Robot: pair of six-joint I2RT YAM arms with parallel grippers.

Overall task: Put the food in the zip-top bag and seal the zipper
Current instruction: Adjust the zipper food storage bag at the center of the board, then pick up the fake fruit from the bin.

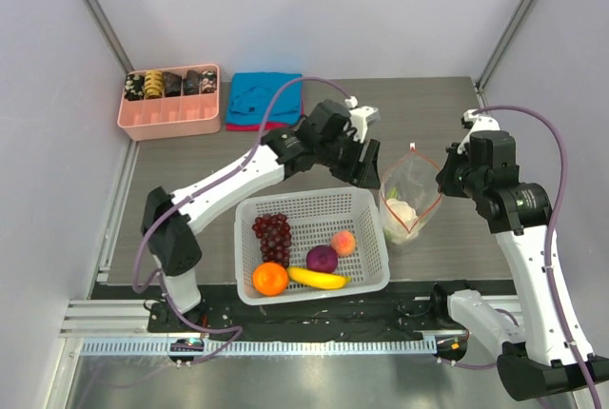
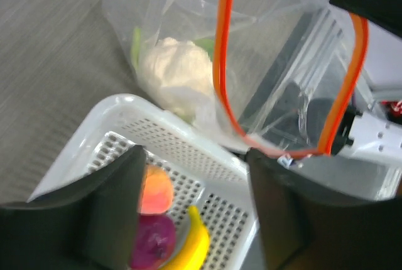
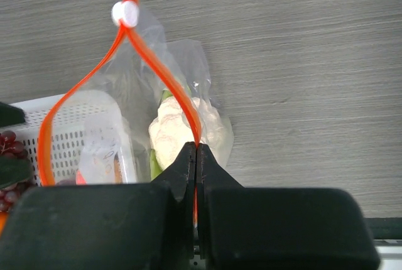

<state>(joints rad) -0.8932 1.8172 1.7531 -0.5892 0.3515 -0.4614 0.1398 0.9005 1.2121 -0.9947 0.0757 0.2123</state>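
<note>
right end effector (image 3: 196, 149) pinches the zipper (image 3: 172, 94).

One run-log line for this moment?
left hand: open, empty | right hand: shut on orange-red zipper strip | clear plastic bag: mouth open, white-green cauliflower inside | seal: not done

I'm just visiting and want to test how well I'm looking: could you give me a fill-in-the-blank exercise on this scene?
The only food inside the zip-top bag is the ____.
The right gripper is shut on the bag's orange-red ____.
The banana lies in the white mesh ____.
The left gripper is open and holds ____.
Missing words: cauliflower, zipper, basket, nothing.
</note>
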